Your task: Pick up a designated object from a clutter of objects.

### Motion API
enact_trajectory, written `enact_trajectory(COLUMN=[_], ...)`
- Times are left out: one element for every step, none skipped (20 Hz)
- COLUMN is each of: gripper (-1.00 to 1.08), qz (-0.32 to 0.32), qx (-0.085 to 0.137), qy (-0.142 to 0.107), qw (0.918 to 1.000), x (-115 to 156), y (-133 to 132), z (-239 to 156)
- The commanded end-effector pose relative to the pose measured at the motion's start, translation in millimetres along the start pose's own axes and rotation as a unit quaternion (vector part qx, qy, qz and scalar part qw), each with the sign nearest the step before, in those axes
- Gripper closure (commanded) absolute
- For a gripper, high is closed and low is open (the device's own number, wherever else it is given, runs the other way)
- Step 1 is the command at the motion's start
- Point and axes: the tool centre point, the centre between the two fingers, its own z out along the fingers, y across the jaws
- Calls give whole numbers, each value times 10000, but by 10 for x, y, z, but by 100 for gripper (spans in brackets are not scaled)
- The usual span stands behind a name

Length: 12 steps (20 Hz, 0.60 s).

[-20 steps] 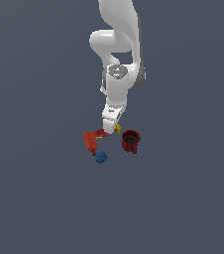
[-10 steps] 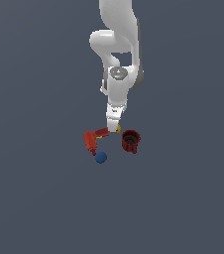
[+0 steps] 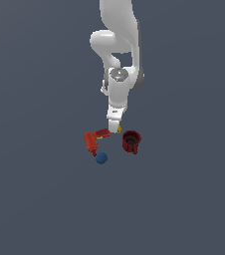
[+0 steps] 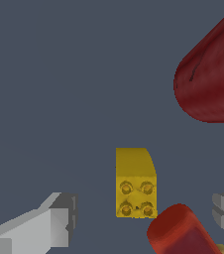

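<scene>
In the exterior view, the white arm was seen reaching down from the top of the frame to the group of small items at the centre of the grey bench (image 3: 40,199). The end effector (image 3: 114,128) was placed low over the clutter, and the yellow block (image 3: 119,129) showed only as a small yellow sliver at its tip, between the red L-shaped tool (image 3: 93,140) on the exterior view's left and the dark red mug (image 3: 131,141) on the exterior view's right. The blue ball (image 3: 101,158) lay just below the tool, apart from the rest.

In the wrist view, the yellow block (image 4: 135,184) with its four studs was seen lying on the bench between the two grey fingers (image 4: 59,221), touched by neither. The end effector (image 4: 146,218) was spread wide, with nothing held. One rounded end of the red tool (image 4: 179,231) lay just beside the block's corner; whether they touched could not be told. The mug (image 4: 210,74) was seen apart from the block.
</scene>
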Motion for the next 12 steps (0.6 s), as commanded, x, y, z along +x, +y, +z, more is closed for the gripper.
enact_trajectory(gripper=[-92, -92, -92, -92, -92, -92, -92, -92, -92, -92, -92, -92], qz=[-4, -4, -7, -7, -7, -10, -14, -14, -17, -17, -17, -21], qx=[2, 2, 2, 2, 2, 2, 1, 1, 1, 1, 1, 1], qy=[0, 0, 1, 1, 1, 1, 1, 1, 1, 1, 1, 0], qw=[10000, 10000, 10000, 10000, 10000, 10000, 10000, 10000, 10000, 10000, 10000, 10000], x=[0, -1, 0, -1, -2, -1, 0, -2, -1, -2, -4, -2], y=[-4, -5, -7, -7, -8, -10, -11, -11, -13, -13, -13, -14], z=[41, 66, 94, 126, 161, 200, 242, 282, 319, 352, 381, 406])
